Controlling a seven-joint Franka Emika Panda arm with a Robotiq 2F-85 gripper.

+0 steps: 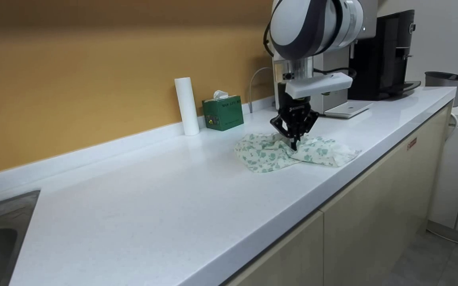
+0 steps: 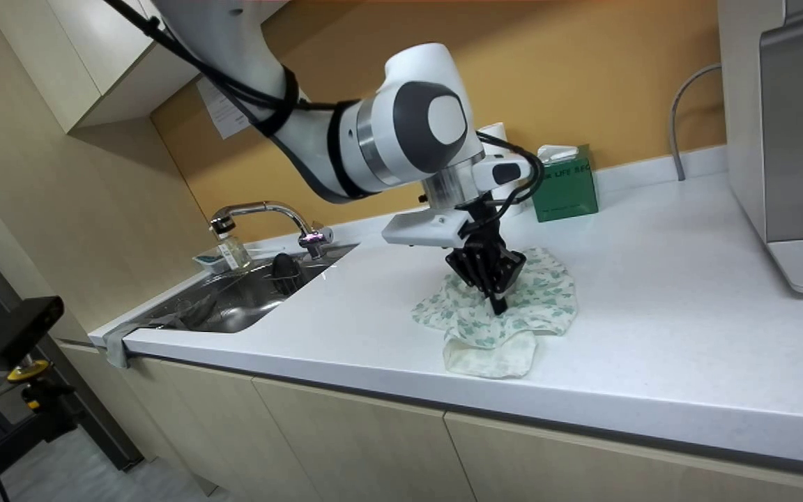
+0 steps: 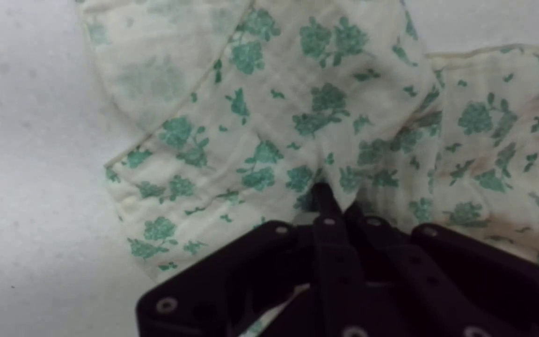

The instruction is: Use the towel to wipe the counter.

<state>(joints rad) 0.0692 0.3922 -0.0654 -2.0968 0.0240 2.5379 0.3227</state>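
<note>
Towel, pale with green flowers, rumpled on the counter, bunched tight in the hand.

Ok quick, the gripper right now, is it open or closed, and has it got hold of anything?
Gripper: closed, holding a pinched fold of the green-patterned towel.

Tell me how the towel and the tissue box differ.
The towel is pale with a green floral print; the tissue box is dark green with lettering. The towel lies rumpled, while the tissue box stands stiff and square-edged. The gripper pinches the towel but not the tissue box. Both rest on the counter and show green.
</note>
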